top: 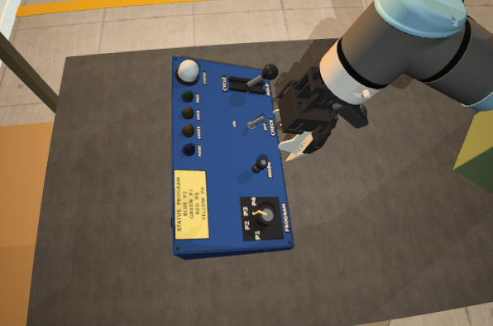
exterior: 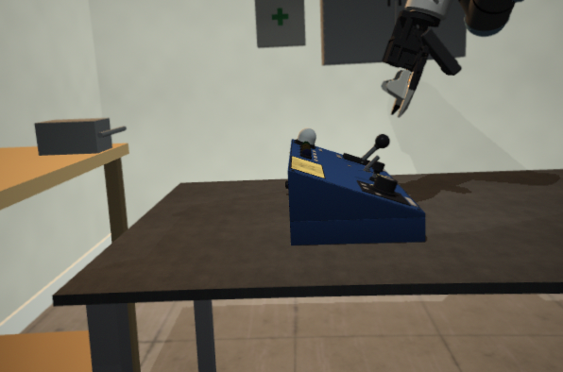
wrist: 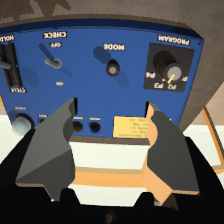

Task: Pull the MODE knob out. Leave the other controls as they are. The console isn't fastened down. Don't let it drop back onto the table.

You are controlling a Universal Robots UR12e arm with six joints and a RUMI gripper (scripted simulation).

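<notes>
The blue console (top: 227,154) lies on the dark table, its panel sloping up. The MODE knob (top: 260,163) is a small black knob near the panel's right edge, between the CHECK toggle (top: 256,122) and the PROGRAM dial (top: 266,215). It also shows in the wrist view (wrist: 113,69), ahead of the fingers. My gripper (top: 295,150) (exterior: 399,107) hangs well above the table, past the console's right edge and up from the knob, clear of everything. Its fingers stand partly apart with nothing between them.
The CYCLE/HOLD lever (top: 260,77) with its black ball stands up close to my wrist. A white STATUS dome (top: 188,69), several lamps and a yellow label (top: 190,204) are on the panel's left. A grey box (exterior: 73,135) sits on an orange shelf.
</notes>
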